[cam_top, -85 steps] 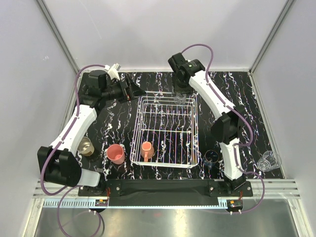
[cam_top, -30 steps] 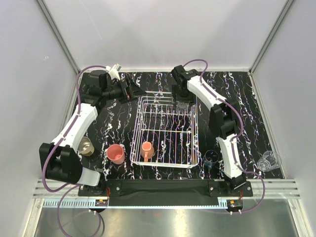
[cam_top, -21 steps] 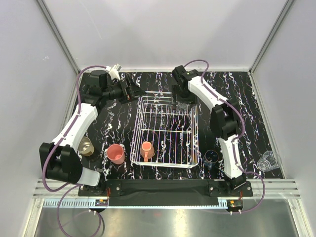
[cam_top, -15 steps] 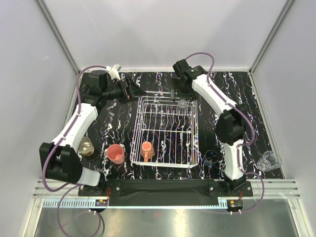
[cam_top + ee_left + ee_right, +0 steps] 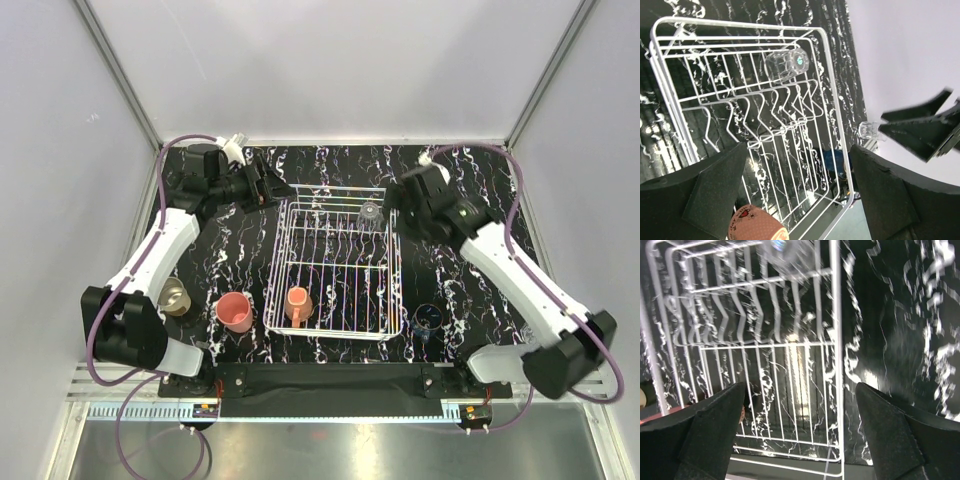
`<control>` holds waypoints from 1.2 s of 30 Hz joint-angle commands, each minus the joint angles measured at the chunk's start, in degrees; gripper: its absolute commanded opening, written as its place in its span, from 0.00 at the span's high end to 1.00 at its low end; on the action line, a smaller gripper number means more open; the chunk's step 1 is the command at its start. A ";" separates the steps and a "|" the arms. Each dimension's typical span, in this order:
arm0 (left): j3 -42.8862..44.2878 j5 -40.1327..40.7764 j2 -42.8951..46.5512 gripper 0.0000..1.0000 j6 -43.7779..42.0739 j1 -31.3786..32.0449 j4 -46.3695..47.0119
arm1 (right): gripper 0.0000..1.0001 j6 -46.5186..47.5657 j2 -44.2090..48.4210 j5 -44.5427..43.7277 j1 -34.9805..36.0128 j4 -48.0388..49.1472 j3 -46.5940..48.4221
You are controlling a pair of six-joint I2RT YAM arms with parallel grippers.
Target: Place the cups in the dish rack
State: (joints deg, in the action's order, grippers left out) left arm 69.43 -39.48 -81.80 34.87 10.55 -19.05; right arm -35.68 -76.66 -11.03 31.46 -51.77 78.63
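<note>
The white wire dish rack (image 5: 392, 262) sits mid-table. In it are a clear glass (image 5: 370, 211) at the far right and the orange mug (image 5: 297, 303) at the near left. The pink tumbler (image 5: 236, 311) and the cream cup (image 5: 175, 297) stand left of the rack, and the dark blue cup (image 5: 428, 318) stands at its near right. My right gripper (image 5: 402, 216) is open and empty just right of the racked glass (image 5: 787, 252). My left gripper (image 5: 275, 185) is open and empty at the rack's far left corner. The second clear glass (image 5: 867, 129) shows only in the left wrist view.
The right arm's forearm (image 5: 520, 280) stretches over the table's right side and covers the spot where the second glass stands. White walls close the table on three sides. A black strip (image 5: 330, 378) runs along the near edge.
My right gripper lowered the clear glass into the rack's far right corner, let go, and drew back to the right, its elbow swinging out right. The left arm has not moved.
</note>
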 commanded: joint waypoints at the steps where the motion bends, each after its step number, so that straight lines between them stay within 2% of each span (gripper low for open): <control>1: 3.08 2.65 0.41 0.12 -2.35 1.14 -1.25 | 0.00 -8.52 4.75 -4.27 0.09 6.94 -9.18; 4: 5.01 8.35 1.20 0.14 -6.03 4.21 -6.07 | 0.00 -10.80 5.38 -6.27 0.09 5.29 -12.01; 6: 7.56 15.73 2.43 0.15 -9.80 8.42 -11.24 | 0.00 -11.78 5.30 -7.77 0.09 2.83 -11.05; 7: 7.13 19.41 3.22 0.16 -10.61 9.66 -12.49 | 0.00 -11.17 5.12 -8.83 0.09 0.03 -10.35; 9: 4.24 21.72 8.37 0.16 -10.27 11.24 -13.38 | 0.00 -7.84 4.95 -8.58 0.09 -2.45 -8.24; 13: -3.06 26.28 18.15 0.16 -9.91 11.43 -16.80 | 0.00 -6.33 8.53 -8.22 0.09 -3.78 -10.59; 19: -3.95 32.70 29.75 0.15 -8.95 11.34 -25.33 | 0.00 -8.44 11.10 -8.40 0.09 -4.57 -13.32; 22: -3.86 36.13 31.08 0.15 -8.68 11.34 -29.63 | 0.00 -7.48 10.40 -5.95 0.00 -4.31 -13.77; 24: -3.86 44.63 30.48 0.15 -7.54 11.25 -34.96 | 0.00 -7.47 10.31 -5.15 0.00 -4.57 -13.77; 25: -3.51 53.37 29.95 0.16 -6.84 11.16 -37.18 | 0.00 -7.56 10.65 -4.80 0.09 -4.40 -13.85; 27: -3.60 60.20 27.75 0.16 -5.26 9.76 -42.62 | 0.00 -7.39 11.36 -4.27 0.09 -3.87 -14.29; 29: -4.47 63.12 26.43 0.17 -5.43 6.27 -44.40 | 0.00 -6.86 12.50 -4.09 0.09 -2.90 -14.56; 36: -7.46 64.35 23.97 0.18 -6.13 -3.77 -45.28 | 0.00 -5.80 14.52 -1.99 0.09 -2.99 -14.38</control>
State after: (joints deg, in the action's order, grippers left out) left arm 61.71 19.35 -57.78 28.53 9.45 -62.92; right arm -42.22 -63.88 -13.89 31.46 -55.61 63.83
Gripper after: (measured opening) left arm 0.827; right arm 0.994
